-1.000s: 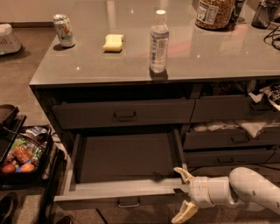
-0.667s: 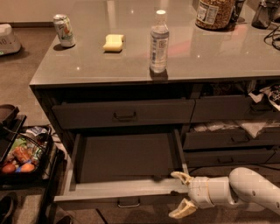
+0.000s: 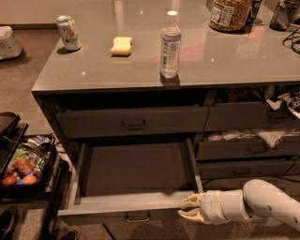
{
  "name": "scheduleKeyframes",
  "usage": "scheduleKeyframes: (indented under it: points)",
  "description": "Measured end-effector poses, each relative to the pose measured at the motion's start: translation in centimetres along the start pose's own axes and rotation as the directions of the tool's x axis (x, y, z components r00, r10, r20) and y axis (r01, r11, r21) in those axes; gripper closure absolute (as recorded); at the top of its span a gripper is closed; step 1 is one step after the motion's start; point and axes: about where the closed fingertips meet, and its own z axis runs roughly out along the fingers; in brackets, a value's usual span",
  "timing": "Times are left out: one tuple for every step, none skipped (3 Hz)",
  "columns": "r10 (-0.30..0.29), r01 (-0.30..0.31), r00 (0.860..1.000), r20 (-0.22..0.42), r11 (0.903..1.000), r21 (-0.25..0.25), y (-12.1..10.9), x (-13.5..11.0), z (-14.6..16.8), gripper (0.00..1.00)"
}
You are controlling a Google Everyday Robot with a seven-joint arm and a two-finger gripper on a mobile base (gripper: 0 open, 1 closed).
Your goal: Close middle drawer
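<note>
The middle drawer (image 3: 123, 205) stands pulled far out of the dark cabinet. Its deep box interior (image 3: 136, 166) is empty, and its small metal pull (image 3: 137, 217) sits at the centre of the front, near the bottom of the view. My gripper (image 3: 189, 209) comes in from the lower right on a white arm (image 3: 262, 206). It is at the right end of the drawer front, level with the front's top edge. Its two pale fingers (image 3: 188, 201) are a little apart and hold nothing. The taller-fronted top drawer (image 3: 133, 123) above is closed.
On the countertop (image 3: 225, 61) stand a water bottle (image 3: 170, 44), a soda can (image 3: 69, 33), a yellow sponge (image 3: 122, 46) and a big jar (image 3: 229, 14). Right-hand drawers (image 3: 248, 147) are partly open with clutter. A black cart with food (image 3: 21, 164) stands at the left.
My gripper has barely moved at the right end of the drawer front, and its fingers have drawn closer together. The drawer has not visibly moved.
</note>
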Motion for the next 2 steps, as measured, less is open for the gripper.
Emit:
scheduleKeyframes:
  points:
    - [-0.014, 0.014, 1.000, 0.000, 0.9993, -0.034, 1.7, 2.2, 2.0, 0.88]
    - [0.009, -0.008, 1.000, 0.010, 0.9961, -0.088, 3.9, 4.8, 5.2, 1.00]
